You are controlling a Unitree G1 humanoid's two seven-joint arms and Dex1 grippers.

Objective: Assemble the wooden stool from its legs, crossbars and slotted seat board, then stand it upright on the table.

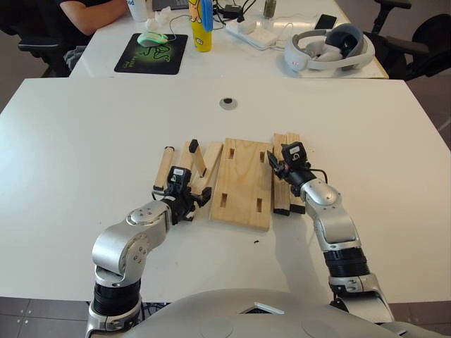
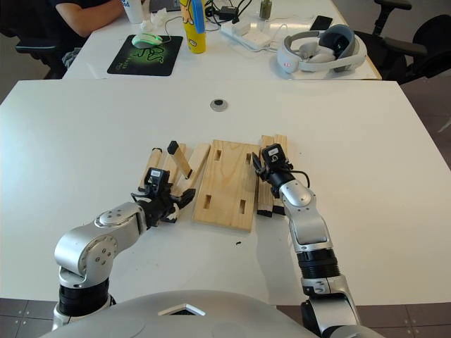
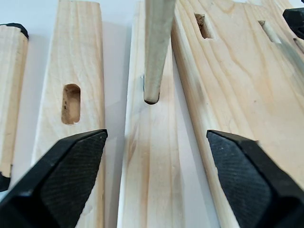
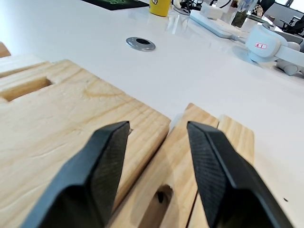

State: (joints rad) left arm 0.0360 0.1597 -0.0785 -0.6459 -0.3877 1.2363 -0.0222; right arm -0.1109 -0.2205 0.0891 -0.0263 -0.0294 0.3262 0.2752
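White table (image 1: 77, 134); probably office chairs (image 1: 428, 32).

Headset (image 1: 328, 49); yellow bottle (image 1: 202, 24); mouse (image 1: 152, 38) on mat (image 1: 151, 56); cable grommet (image 1: 227, 103)

The worktop (image 1: 84, 141) gives wide room on the left, on the right and on the far side of the wooden parts, up to the cable hole (image 1: 227, 103). Beside the seat board (image 1: 241, 184) the legs (image 1: 164, 167) lie close together, leaving only narrow gaps.

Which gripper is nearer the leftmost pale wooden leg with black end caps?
Left. The left gripper sits close by that leg; the right gripper is beyond the slotted seat board.
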